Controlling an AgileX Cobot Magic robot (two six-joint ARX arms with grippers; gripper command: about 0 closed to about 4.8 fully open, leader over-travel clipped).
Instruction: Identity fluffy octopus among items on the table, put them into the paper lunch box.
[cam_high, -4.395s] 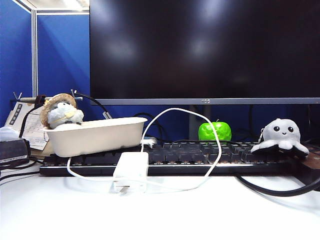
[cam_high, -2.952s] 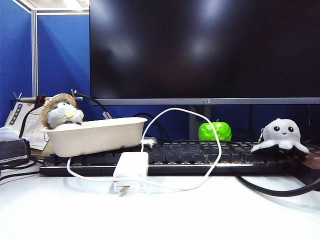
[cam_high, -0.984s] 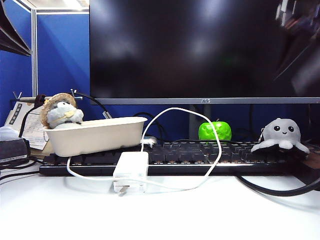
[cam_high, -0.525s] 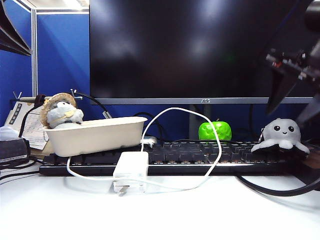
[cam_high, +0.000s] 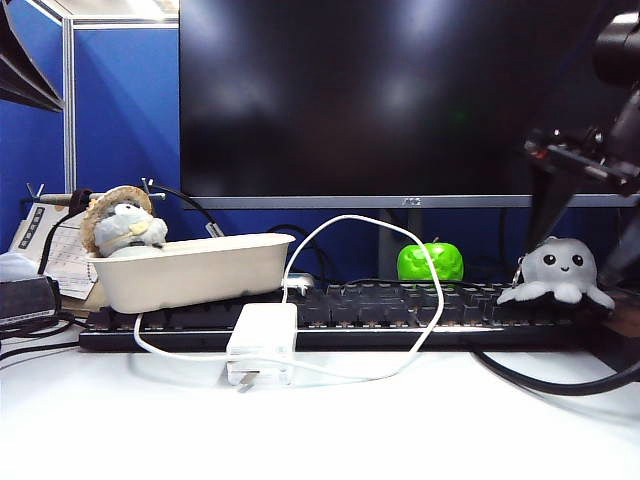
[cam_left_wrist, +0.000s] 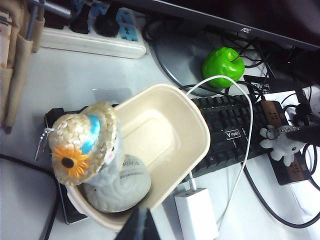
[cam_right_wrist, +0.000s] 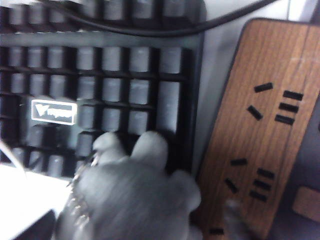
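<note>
The fluffy octopus, light grey with black bead eyes, sits on the right end of the black keyboard. My right gripper hangs open over it, one dark finger on each side of its head. In the right wrist view the octopus fills the near edge, blurred. The paper lunch box rests on the keyboard's left end. My left gripper hovers shut above the near rim of the lunch box. The white table lies in front.
A straw-hat plush sits at the box's left end. A white adapter and its looping cable lie in front of the keyboard. A green apple stands under the monitor. A wooden power strip lies beside the octopus.
My right arm has come down from the upper right to the octopus, its jaws spreading wider. The octopus has shifted slightly. The left arm has moved up and to the side.
</note>
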